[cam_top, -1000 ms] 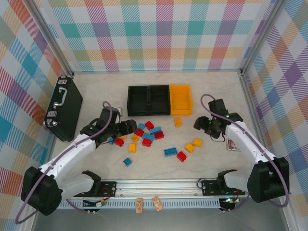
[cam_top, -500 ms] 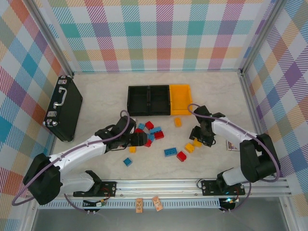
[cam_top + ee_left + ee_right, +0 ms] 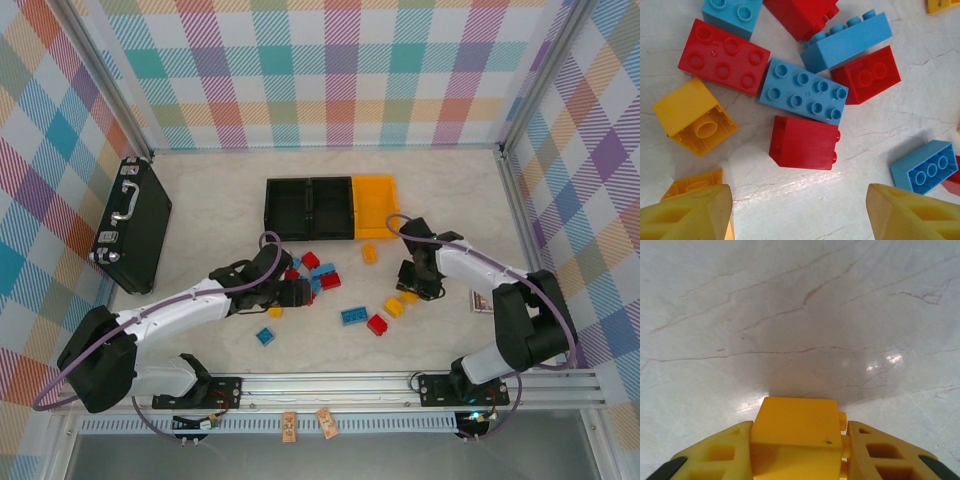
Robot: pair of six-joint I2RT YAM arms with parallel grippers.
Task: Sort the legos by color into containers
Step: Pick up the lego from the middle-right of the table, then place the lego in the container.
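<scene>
Yellow-orange studded plastic brick (image 3: 792,432): was clamped between right fingers (image 3: 715,455). Red plastic brick (image 3: 802,142): lay ahead of spread left fingers (image 3: 690,215).

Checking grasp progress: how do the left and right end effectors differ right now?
The left end effector is open, nothing between its fingers; the right end effector is shut on a yellow brick. The left looks down on a red brick and a blue brick; the right sees marbled table ahead. Both have yellow fingers.
</scene>
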